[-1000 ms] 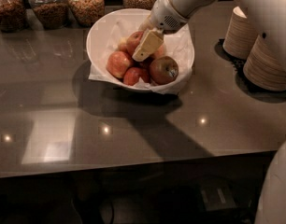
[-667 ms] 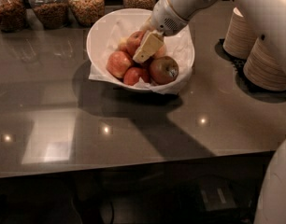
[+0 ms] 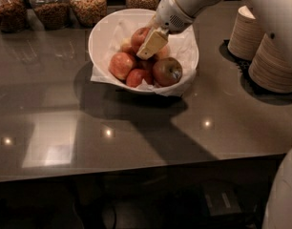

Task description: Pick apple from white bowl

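Observation:
The white bowl [image 3: 104, 32], lined with crumpled white paper, stands on the dark counter at the upper middle and holds several apples. The reddest apple [image 3: 138, 77] lies at the front of the pile; no sticker shows on it. A pink-red apple [image 3: 121, 65] lies to its left, a darker apple with a stem [image 3: 167, 71] to its right, and another red apple [image 3: 139, 34] at the back. My gripper [image 3: 152, 43] reaches in from the upper right and is down in the pile, its fingers closing around the back apple. It hides the apples under it.
Two stacks of beige paper bowls [image 3: 272, 56] stand on the right, close to the arm. Several glass jars of nuts and grains [image 3: 88, 4] line the back edge behind the bowl. The counter's front edge runs across the lower part of the view.
My gripper has closed further around the back apple. The back apple has shifted slightly; the other apples and the bowl have not moved.

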Controlling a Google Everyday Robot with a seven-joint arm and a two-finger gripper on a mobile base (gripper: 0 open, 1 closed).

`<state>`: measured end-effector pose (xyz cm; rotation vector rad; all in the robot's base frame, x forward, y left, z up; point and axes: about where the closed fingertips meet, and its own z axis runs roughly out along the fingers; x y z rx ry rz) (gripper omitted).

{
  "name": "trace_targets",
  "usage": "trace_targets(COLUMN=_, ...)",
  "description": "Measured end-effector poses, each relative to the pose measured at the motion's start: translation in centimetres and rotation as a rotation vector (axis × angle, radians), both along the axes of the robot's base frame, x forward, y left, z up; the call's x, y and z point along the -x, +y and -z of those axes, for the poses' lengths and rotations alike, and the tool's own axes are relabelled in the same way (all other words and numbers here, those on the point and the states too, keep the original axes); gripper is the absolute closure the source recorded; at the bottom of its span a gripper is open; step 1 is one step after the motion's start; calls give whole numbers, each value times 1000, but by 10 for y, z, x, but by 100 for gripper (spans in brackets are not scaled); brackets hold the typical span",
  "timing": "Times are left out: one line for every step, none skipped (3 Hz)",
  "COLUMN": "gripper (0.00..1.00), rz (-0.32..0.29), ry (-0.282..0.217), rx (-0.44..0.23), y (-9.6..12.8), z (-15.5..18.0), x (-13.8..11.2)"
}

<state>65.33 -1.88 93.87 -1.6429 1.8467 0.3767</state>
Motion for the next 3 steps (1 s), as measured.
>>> trace_targets(gripper=99, rz=0, ry=-1, rx=0, y=0, z=-1, x=0)
trace_targets(gripper=100, rz=-17, ry=-37, rx=-24, y=-10, z=-32, x=21)
trace_targets(gripper=100, rz=-28, ry=-66, rx=-38, y=-22, z=-54, x=42)
